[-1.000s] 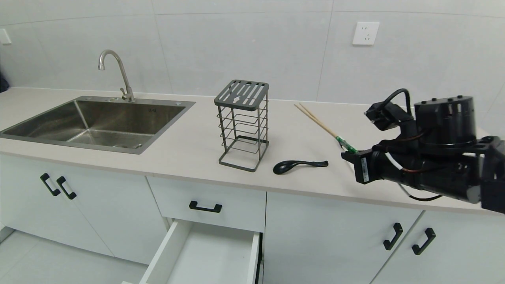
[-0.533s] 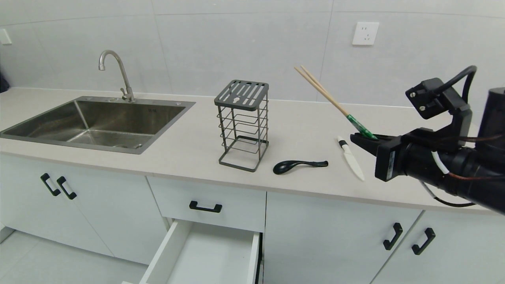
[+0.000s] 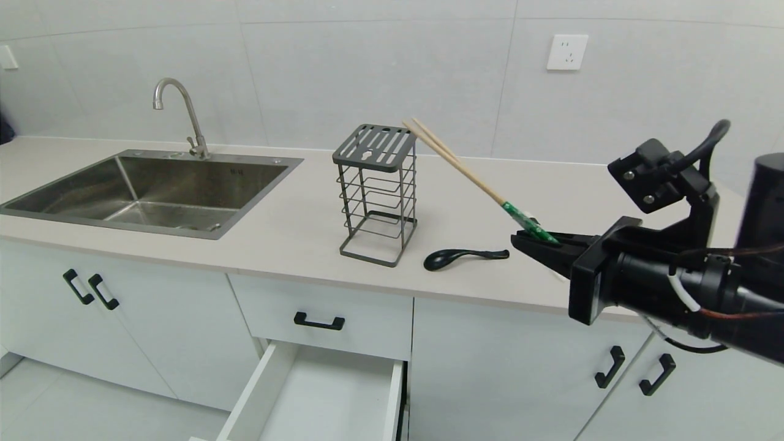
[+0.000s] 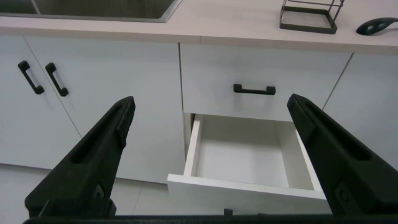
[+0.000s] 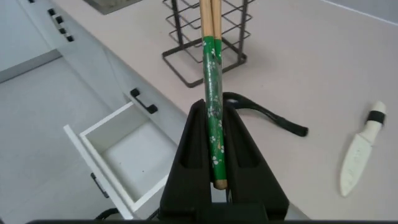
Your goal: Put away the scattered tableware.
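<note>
Right gripper (image 3: 531,236) clamps chopsticks (image 3: 465,174) by the green ends, tips far ahead of jaws near rack (image 3: 375,147) top. Risk: tips snag slats, sticks pivot loose. Left gripper (image 4: 211,102) spread, empty.

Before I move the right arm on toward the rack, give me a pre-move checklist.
1. Chopsticks clamped in right hand: ok.
2. Pair held together, parallel: ok.
3. Chopsticks upright for the rack: not ok, tilted toward it.
4. Tips clear of the rack top: cannot tell.
5. Drawer open: ok.
6. Left hand open, low before the cabinets: ok.
</note>
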